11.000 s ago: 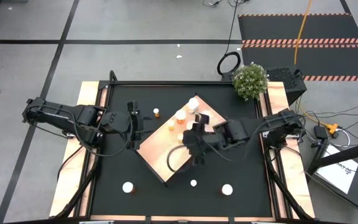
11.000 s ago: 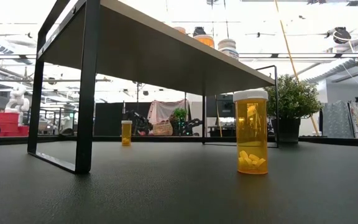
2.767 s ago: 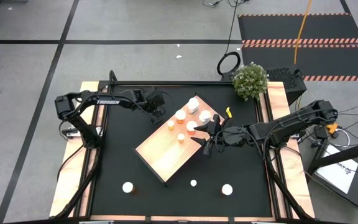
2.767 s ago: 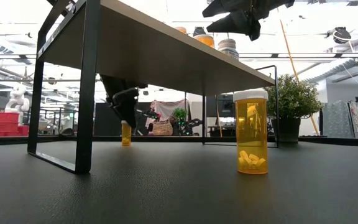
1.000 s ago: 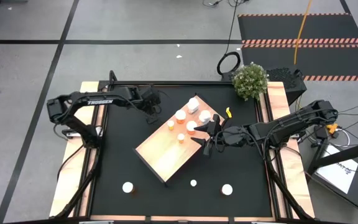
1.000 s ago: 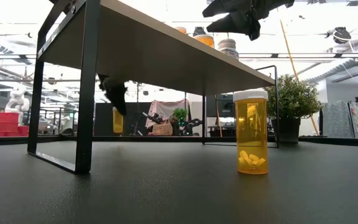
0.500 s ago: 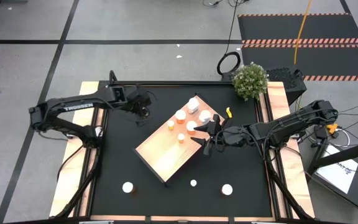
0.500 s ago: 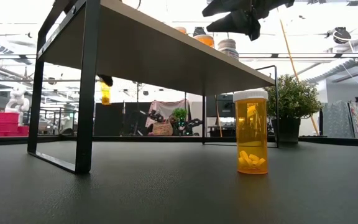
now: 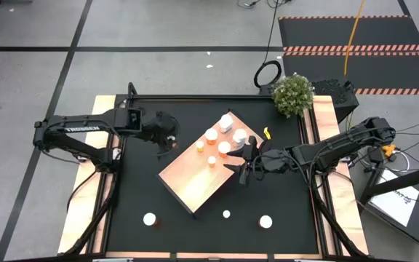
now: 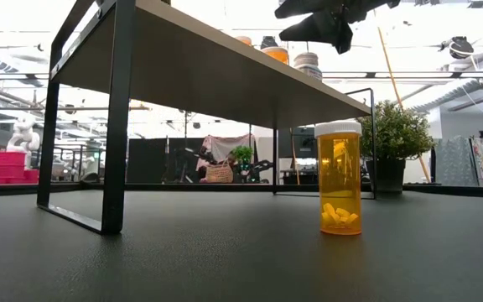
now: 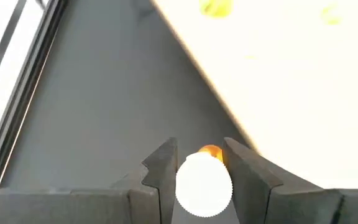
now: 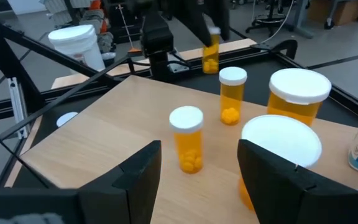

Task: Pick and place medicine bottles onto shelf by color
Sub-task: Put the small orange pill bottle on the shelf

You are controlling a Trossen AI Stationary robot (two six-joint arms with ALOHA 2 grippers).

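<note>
Left wrist view: an orange medicine bottle (image 11: 204, 185) is clamped between the left gripper (image 11: 199, 163) fingers for carrying to the shelf (image 9: 195, 175), beside whose edge the right gripper (image 12: 197, 163) hovers, fingers apart.

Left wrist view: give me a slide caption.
Left end effector grips a white-capped orange bottle beside the pale shelf edge.

floor: grey tiles, black seams (image 9: 158, 65) | hazard-striped mat (image 9: 355, 44) | potted plant (image 9: 293, 94) | bright ceiling lights
</note>
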